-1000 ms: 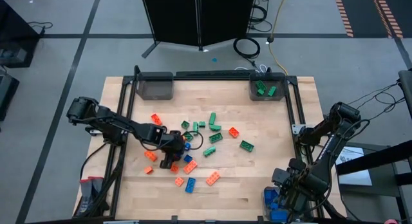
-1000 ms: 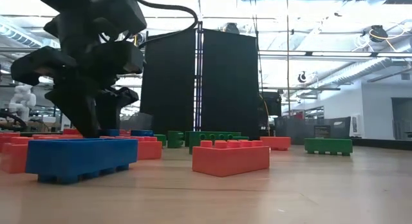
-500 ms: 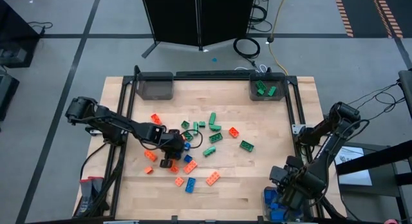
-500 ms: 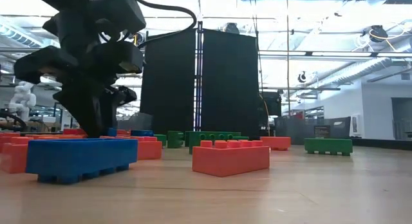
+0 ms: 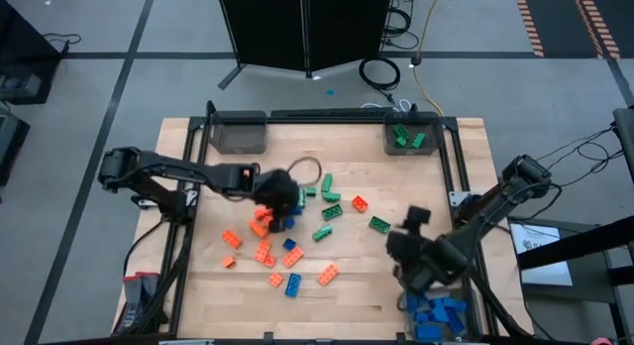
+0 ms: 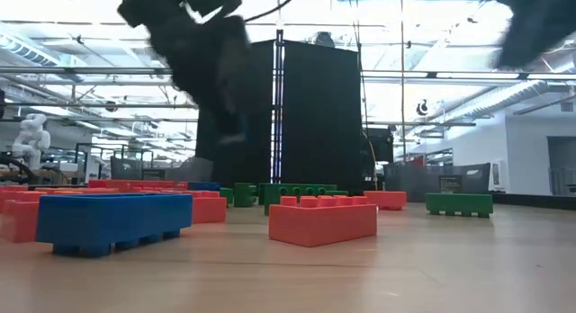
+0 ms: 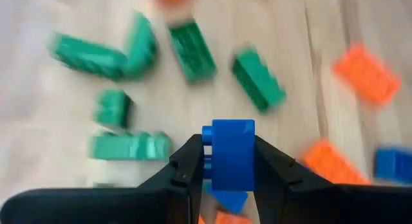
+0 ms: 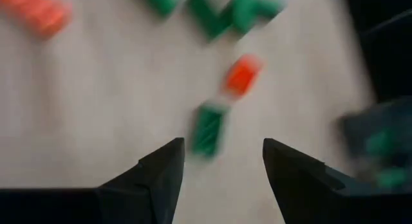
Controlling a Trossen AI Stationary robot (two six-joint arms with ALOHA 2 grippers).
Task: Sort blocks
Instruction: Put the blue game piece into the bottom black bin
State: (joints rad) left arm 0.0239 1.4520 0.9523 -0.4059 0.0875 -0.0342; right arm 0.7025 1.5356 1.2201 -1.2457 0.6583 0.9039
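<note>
Left gripper [image 7: 222,161]: I've just clamped a blue block [image 7: 229,154] and lifted it off the middle pile.
Right gripper [image 8: 222,161]: empty, fingers apart, swinging in from the blue bin [image 5: 436,317].
Meaning: blue goes near-right.

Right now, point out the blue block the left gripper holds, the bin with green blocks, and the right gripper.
blue block [image 7: 230,153], left wrist view, on its front face between the fingers.
green-block bin [image 5: 387,139], high view, on its left wall.
right gripper [image 8: 223,161], right wrist view, midway between its open fingertips.

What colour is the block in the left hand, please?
Blue; the block shows best in the left wrist view.
</note>
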